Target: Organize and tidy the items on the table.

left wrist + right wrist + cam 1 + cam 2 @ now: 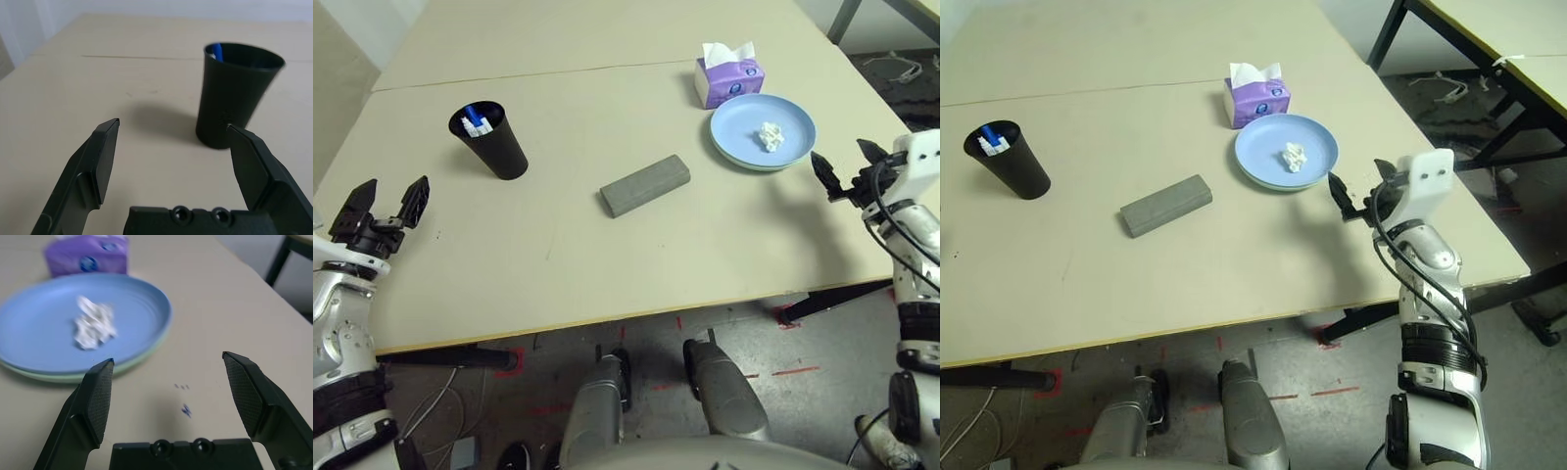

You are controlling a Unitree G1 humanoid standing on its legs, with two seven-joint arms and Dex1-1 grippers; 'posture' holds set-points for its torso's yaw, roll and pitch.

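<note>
Hovering empty with fingers spread, the left gripper (389, 207) and right gripper (1359, 195) should stay clear of the black cup (490, 139) and stacked plates (763, 132) on the counter (587, 245).

Big bare stretch of table (558, 245) at near side, room to pass. Black cup (491, 139) blocks far left. Grey case (645, 184) sits mid. Blue plate (744, 132) and purple box (728, 78) block far right.

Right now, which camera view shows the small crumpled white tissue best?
The right wrist view: the small crumpled white tissue lies close and large on the light-blue round plate, though slightly blurred. Both eye views show it as a tiny white lump on that plate. The left wrist view faces the black cup.
</note>
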